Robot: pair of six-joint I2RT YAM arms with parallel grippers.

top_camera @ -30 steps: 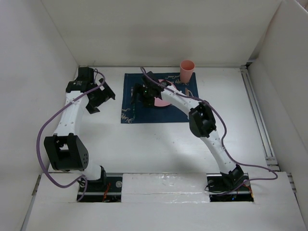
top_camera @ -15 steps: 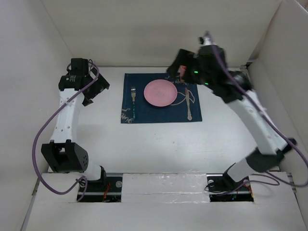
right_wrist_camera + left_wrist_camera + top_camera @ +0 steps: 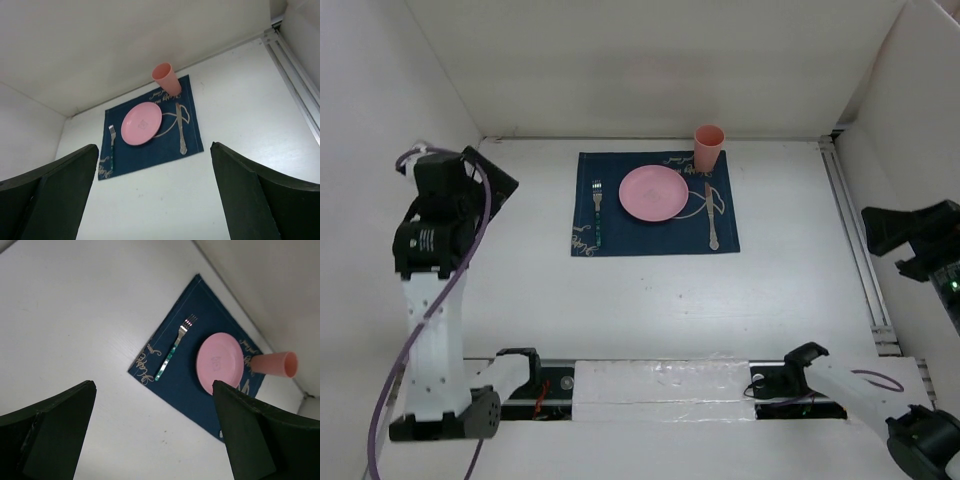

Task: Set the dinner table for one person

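On the white dinner table (image 3: 650,300) lies a navy placemat (image 3: 620,235). On it are a pink plate (image 3: 653,193), a fork (image 3: 598,212) to its left and a knife (image 3: 712,215) to its right. A pink cup (image 3: 709,148) stands upright at the mat's far right corner. My left gripper (image 3: 490,180) is raised at the left, open and empty. My right gripper (image 3: 905,238) is raised at the far right, open and empty. The left wrist view shows the plate (image 3: 219,362), fork (image 3: 175,346) and cup (image 3: 272,364); the right wrist view shows the plate (image 3: 141,123), knife (image 3: 180,127) and cup (image 3: 166,79).
Upright white panels close the table on the left, far and right sides. A metal rail (image 3: 850,230) runs along the right edge. The arm bases (image 3: 530,385) sit at the near edge.
The right arm has left the placemat and swung back and up to the far right. The left arm has lifted and drawn back toward the near left. The setting has not moved.
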